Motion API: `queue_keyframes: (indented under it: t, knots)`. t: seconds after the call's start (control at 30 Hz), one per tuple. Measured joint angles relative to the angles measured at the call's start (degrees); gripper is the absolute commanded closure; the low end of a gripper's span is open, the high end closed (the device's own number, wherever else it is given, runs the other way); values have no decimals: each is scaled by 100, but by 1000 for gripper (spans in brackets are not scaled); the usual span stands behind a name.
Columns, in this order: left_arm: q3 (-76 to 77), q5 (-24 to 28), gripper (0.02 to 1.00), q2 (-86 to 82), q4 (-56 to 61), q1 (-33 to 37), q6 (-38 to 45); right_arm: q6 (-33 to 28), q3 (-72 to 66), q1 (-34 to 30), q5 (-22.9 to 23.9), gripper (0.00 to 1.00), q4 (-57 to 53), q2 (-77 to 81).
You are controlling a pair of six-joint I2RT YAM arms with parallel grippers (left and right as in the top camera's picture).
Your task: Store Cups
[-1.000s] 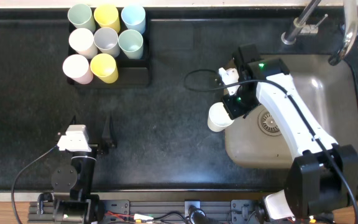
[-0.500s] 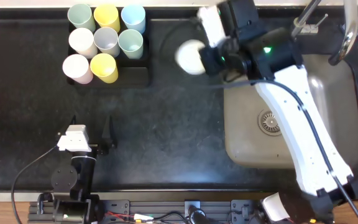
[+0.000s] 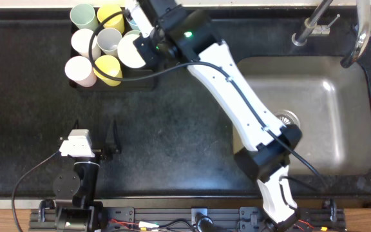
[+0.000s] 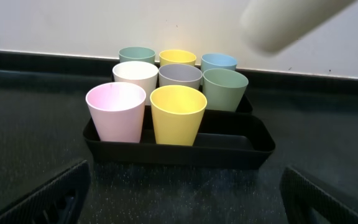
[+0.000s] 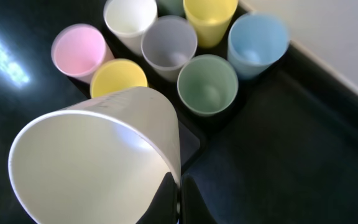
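My right gripper (image 5: 178,194), pinched on the wall of the white cup (image 5: 92,162), holds it tilted above the black tray (image 4: 229,152) near its free slot, so lowering it askew could, I judge, topple the neighbouring green cup (image 5: 207,84) or yellow cup (image 5: 120,78).

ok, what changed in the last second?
The right pincer carried the white cup from the sink's left edge up-left across the counter to above the tray, and still grips it. The left pincer stayed parked and open; the eight tray cups did not move.
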Motion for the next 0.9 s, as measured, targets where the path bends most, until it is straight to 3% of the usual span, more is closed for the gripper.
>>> queue_keyframes:
  t: [0.9]
  knots:
    - [0,0,20,0,0,0,0,76,13,7,-4,961,-81,1117]
